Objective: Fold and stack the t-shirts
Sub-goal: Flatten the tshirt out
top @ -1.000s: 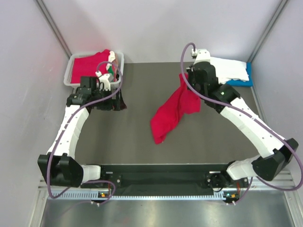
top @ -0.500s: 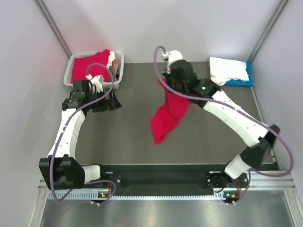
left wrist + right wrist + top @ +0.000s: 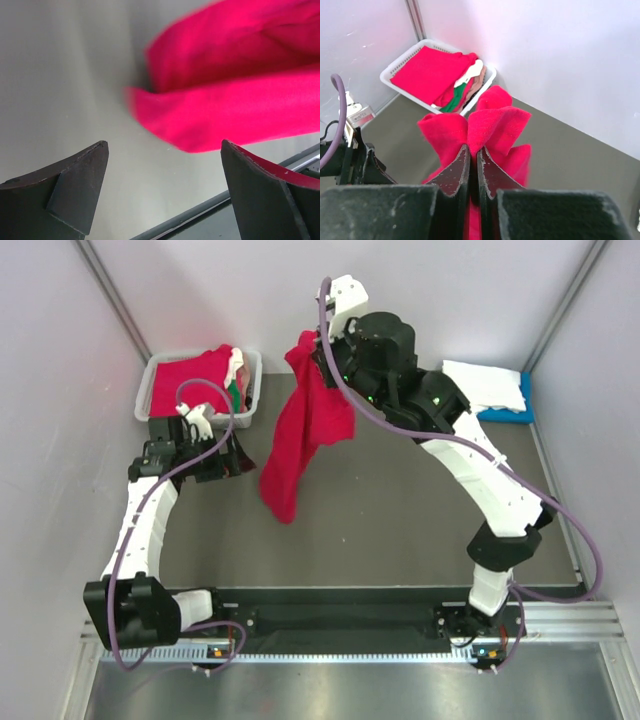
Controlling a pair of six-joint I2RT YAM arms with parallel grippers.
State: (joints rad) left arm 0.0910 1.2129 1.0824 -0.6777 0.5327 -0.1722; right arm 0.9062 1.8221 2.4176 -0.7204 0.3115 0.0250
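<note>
Slippage is your risk: your right gripper pinches only a bunched fold of the red t-shirt dangling upper centre; your left gripper gapes empty.

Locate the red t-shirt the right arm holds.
In the top view, the red t-shirt hangs from the right gripper, left of centre, right of the plastic tub and the left gripper.

Our right gripper hangs high, jaws pinched on a red t-shirt. Our left gripper sits lower, jaws spread wide.
</note>
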